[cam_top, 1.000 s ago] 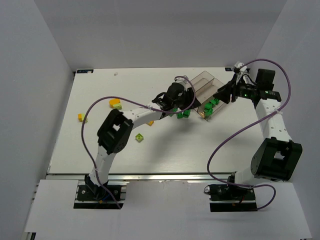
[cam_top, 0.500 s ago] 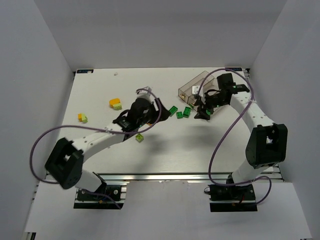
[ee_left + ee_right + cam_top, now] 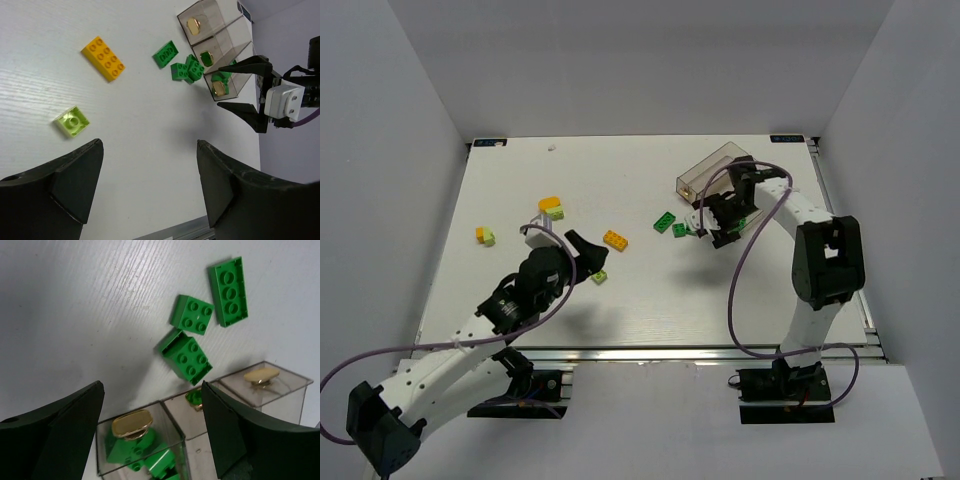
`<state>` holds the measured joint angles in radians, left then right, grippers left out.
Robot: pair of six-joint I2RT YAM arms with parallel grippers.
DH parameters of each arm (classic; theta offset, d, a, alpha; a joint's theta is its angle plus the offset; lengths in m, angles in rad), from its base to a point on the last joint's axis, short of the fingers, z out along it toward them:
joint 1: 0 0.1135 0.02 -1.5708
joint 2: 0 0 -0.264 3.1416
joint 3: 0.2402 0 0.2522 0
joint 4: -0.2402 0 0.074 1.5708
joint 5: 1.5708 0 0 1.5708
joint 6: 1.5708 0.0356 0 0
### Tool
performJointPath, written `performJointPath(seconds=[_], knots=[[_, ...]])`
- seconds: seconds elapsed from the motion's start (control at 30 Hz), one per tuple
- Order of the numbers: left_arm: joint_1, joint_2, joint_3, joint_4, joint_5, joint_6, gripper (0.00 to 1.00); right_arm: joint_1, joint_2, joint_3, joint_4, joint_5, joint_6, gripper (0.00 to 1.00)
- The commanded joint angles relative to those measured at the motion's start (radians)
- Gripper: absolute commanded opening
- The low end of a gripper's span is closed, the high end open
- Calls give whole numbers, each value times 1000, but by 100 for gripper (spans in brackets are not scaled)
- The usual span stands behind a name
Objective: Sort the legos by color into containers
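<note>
The containers are three joined clear bins at the back right. In the right wrist view the nearest bin holds several dark green legos. Three dark green legos lie on the table just outside the bins, also seen from above as green legos. An orange brick and a pale lime brick lie mid-table, repeated as an orange brick and a lime brick. My left gripper hangs open near them, empty. My right gripper is open and empty over the bins' near end.
An orange-and-lime pair and a small orange-and-lime pair lie at the left of the table. Gold discs sit on the bins' end walls. The right arm's purple cable loops over the table.
The left arm has drawn back from the bins toward the near left. The right gripper has swung left and down to the bins' near end. Both grippers' jaws have opened wider.
</note>
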<state>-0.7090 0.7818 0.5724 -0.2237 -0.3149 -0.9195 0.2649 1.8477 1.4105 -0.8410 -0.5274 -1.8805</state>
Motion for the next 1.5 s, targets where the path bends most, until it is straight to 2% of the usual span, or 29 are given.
performJointPath(seconds=[0.0, 0.13, 0.63, 1.2, 1.47], knots=[[0, -68, -37, -72, -52, -65, 85, 34, 14, 74, -36, 44, -132, 83], [2, -98, -49, -95, -67, -82, 85, 62, 56, 105, -32, 66, -154, 81], [2, -33, -45, -78, -50, -71, 85, 112, 185, 196, -7, 155, -175, 76], [2, -4, -45, -63, -47, -65, 86, 135, 249, 254, -21, 211, -189, 72], [2, -3, -45, -57, -49, -68, 86, 139, 274, 283, -41, 239, -193, 67]])
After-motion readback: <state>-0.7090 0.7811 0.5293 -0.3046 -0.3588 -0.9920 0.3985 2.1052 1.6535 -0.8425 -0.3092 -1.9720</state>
